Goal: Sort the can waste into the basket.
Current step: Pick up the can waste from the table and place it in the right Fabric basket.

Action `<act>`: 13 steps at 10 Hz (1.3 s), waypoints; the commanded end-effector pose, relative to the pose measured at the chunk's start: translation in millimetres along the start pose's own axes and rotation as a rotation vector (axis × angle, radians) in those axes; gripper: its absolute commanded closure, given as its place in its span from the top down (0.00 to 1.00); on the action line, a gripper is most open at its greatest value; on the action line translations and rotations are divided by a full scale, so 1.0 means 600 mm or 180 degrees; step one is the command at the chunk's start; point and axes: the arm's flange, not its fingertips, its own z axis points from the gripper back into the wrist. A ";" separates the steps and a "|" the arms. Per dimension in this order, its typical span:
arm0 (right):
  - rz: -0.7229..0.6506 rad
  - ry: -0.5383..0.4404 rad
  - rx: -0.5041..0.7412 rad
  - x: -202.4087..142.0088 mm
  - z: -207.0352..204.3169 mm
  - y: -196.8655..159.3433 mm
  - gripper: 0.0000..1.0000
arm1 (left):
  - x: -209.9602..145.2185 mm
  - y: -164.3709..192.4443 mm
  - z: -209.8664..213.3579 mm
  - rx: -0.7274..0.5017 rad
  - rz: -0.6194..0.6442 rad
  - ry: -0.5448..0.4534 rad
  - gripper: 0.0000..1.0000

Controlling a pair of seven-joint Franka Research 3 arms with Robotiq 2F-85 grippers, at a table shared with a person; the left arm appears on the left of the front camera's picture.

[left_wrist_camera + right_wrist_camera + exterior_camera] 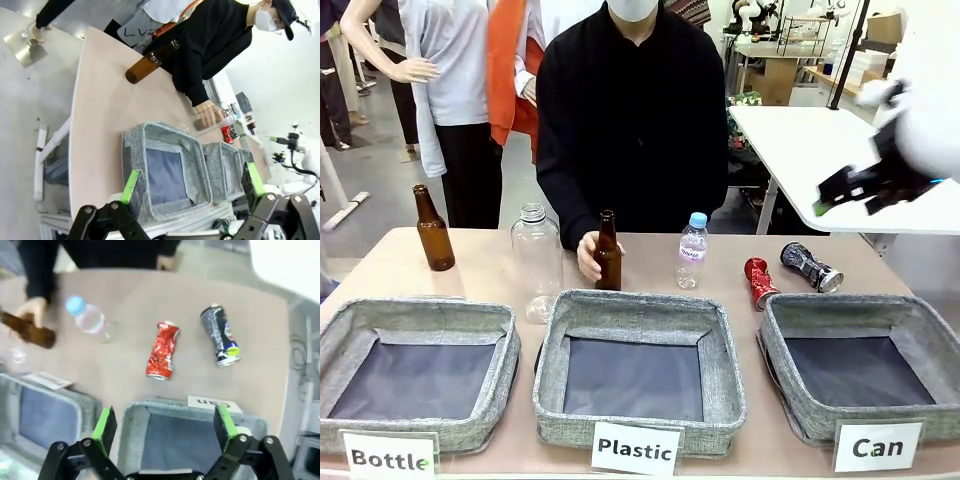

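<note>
2 crushed cans lay on the table (470, 280), so none of the sorting was done as far as the views showed. The red can (758, 282) lay just behind the far-left corner of the Can basket (840, 306). The grey patterned can (810, 267) lay on its side a little farther back and to the right, apart from the red one. The basket's dark bottom held nothing.

The right gripper (828, 198) hung high above the table's right end, jaws spread wide with nothing between the green pads. Its wrist view looked down on both cans beyond the basket's rim. The left gripper (192, 179) was likewise wide open and empty, poised off the Bottle basket (132, 145) end of the table. The person's hand (588, 256) gripped a brown bottle (608, 250) behind the Plastic basket (640, 300).

Judged from this, 0 of 2 cans were in and both picks and both drops remained. The right arm was the nearer one to begin, probably with the red can.
</note>
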 end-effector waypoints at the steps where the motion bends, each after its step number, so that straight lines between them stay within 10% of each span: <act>1: 0.0029 0.0059 -0.0230 0.015 -0.020 -0.004 1.00 | 0.002 -0.002 0.003 -0.0024 -0.0065 -0.0020 1.00; 7: 0.0119 0.0110 -0.0180 0.019 -0.041 0.020 1.00 | 0.002 -0.002 0.003 -0.0024 -0.0065 -0.0020 1.00; 13: -0.0020 0.1064 -0.0095 0.156 -0.233 0.019 1.00 | 0.002 -0.002 0.003 -0.0024 -0.0065 -0.0020 1.00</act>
